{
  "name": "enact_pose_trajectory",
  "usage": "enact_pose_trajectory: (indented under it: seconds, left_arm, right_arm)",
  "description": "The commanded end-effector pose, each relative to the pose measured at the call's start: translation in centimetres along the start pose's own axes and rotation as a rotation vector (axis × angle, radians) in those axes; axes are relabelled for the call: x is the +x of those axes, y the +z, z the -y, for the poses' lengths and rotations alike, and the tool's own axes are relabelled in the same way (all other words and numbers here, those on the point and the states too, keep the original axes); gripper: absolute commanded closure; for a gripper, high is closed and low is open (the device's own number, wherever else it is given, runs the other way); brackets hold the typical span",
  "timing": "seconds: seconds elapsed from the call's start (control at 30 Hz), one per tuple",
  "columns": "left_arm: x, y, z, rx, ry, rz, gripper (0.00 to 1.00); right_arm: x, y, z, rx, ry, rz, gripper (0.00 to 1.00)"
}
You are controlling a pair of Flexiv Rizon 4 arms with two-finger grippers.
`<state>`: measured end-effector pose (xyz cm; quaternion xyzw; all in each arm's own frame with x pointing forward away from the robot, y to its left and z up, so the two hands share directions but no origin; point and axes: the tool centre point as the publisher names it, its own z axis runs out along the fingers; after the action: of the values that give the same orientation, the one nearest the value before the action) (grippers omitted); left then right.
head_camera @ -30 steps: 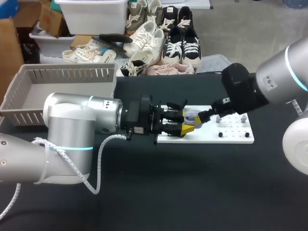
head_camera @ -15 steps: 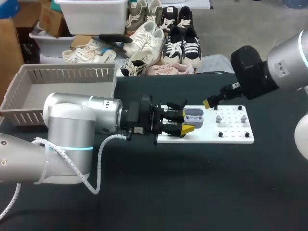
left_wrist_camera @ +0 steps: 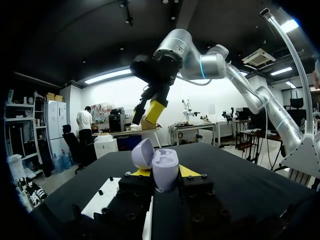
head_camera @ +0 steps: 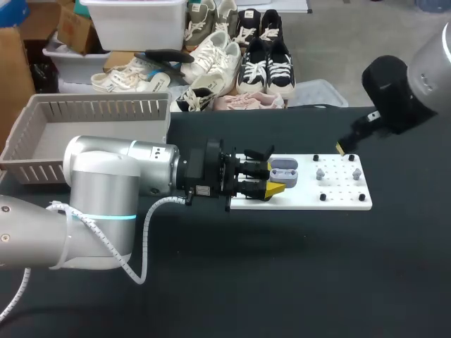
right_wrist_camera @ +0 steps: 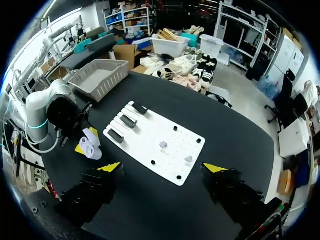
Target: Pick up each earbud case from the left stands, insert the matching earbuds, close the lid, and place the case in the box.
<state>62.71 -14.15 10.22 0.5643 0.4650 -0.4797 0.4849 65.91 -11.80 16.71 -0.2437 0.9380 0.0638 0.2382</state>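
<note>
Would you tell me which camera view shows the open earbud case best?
The left wrist view: the earbud case sits close, lid open, held between the fingers of the left gripper. The head view shows it small from above; the right wrist view, tiny and distant.

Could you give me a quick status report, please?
Left tool shut on earbud case, lid open. Right tool open, empty, above white board. Two earbuds on board. Nothing blocking.

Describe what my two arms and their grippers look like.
Both arms are built of rounded silver-grey links with thin light-blue rings at the joints and black wrist sections. The left arm has a white spiral-wrapped cable looping beneath it, and the right arm looks the same in build. The left gripper and right gripper are black and blocky, each with two yellow-tipped fingers.
</note>
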Motion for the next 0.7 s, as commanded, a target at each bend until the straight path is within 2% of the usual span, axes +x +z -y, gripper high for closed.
enact_pose_trajectory:
  seconds: [0.03, 0.3, 0.47, 0.7]
  left_arm:
    - [0.0, 0.1, 0.1, -0.005, 0.001, 0.000, 1.00]
    - [0.0, 0.1, 0.1, -0.005, 0.001, 0.000, 1.00]
    - [0.0, 0.1, 0.1, -0.005, 0.001, 0.000, 1.00]
    - [0.0, 0.1, 0.1, -0.005, 0.001, 0.000, 1.00]
  right_arm:
    - [0.6, 0.1, 0.4, 0.399, 0.028, -0.010, 0.00]
    - [1.6, 2.1, 1.5, 0.420, 0.038, -0.104, 0.00]
    - [2.2, 3.8, 2.2, 0.484, 0.017, -0.188, 0.00]
    - [2.6, 5.5, 3.0, 0.502, 0.030, -0.241, 0.00]
